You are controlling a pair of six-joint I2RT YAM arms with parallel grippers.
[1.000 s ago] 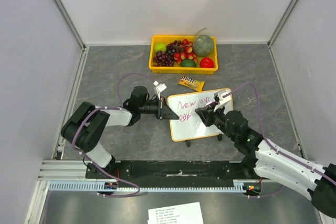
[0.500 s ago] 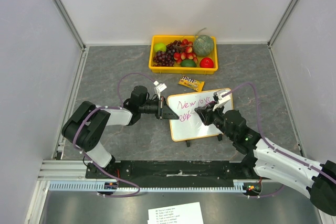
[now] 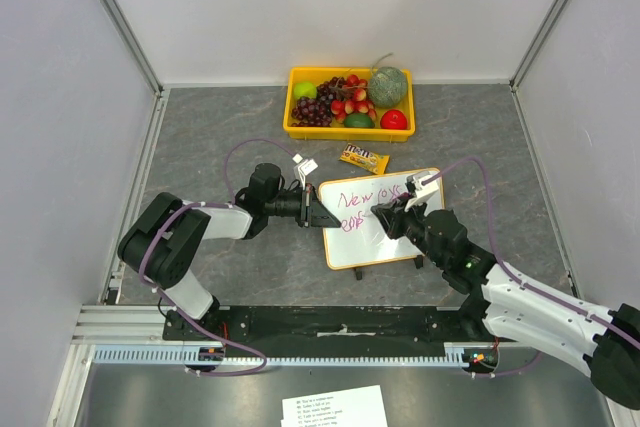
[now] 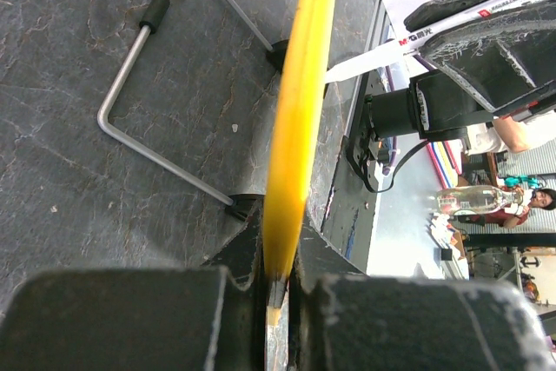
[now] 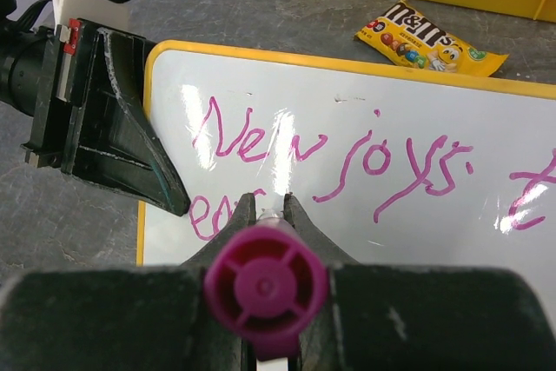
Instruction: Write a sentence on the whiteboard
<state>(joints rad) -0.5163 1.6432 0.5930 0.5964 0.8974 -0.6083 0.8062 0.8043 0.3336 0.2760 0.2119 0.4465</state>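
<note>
My right hand (image 3: 381, 213), clamped on the marker (image 5: 265, 285), creeps slightly toward ten o'clock across the whiteboard (image 3: 372, 247). My forearm (image 3: 520, 302) follows, shifting a touch toward nine o'clock.

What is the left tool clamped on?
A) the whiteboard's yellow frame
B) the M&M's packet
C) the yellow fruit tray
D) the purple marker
A: the left wrist view shows the left tool closed on the yellow frame edge of the whiteboard, while the marker sits in the right tool.
</note>
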